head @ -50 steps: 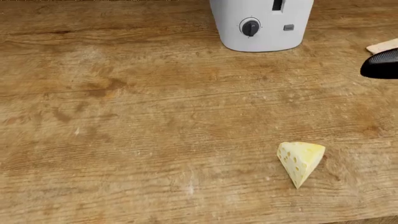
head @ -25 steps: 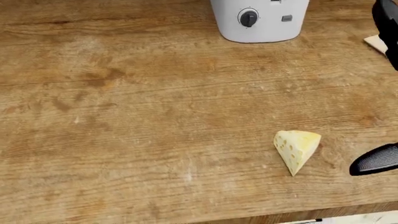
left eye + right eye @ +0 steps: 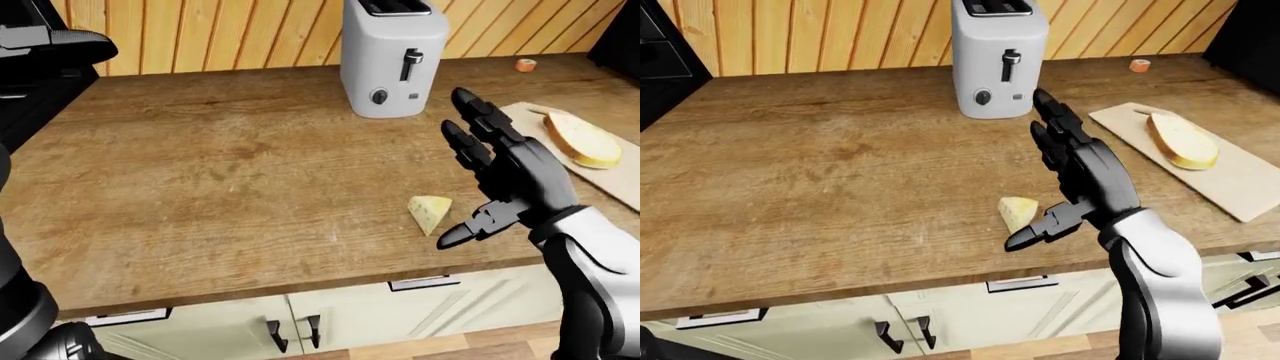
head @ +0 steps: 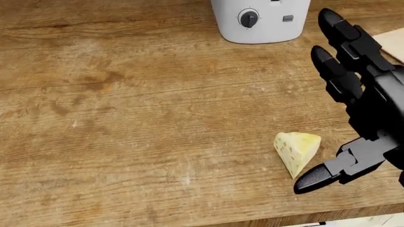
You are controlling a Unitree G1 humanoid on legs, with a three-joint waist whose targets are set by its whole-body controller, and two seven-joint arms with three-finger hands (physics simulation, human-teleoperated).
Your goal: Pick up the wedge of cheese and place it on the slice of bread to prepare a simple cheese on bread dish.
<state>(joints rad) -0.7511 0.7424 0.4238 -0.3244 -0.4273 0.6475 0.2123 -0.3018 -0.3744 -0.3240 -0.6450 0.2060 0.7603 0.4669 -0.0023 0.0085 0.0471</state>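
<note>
On wooden counter (image 3: 200, 172), below toaster (image 3: 393, 56): wedge of cheese (image 4: 297, 151), small, firm, probably light (rind maybe slick). Right hand (image 4: 363, 113) just beside, 3 fingers spread, empty. Best pinched across flat faces.

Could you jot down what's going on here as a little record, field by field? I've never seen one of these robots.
Setting: wooden counter in a simulated kitchen
Cheese wedge: lying on the counter, not held
Right robot hand: open, fingers spread, just right of the cheese
Bread slice: on a cutting board, right side of the right-eye view
Toaster: white, upright, above the cheese
Left robot hand: partly visible, bottom-left edge of the left-eye view
Task status: cheese not yet picked up
</note>
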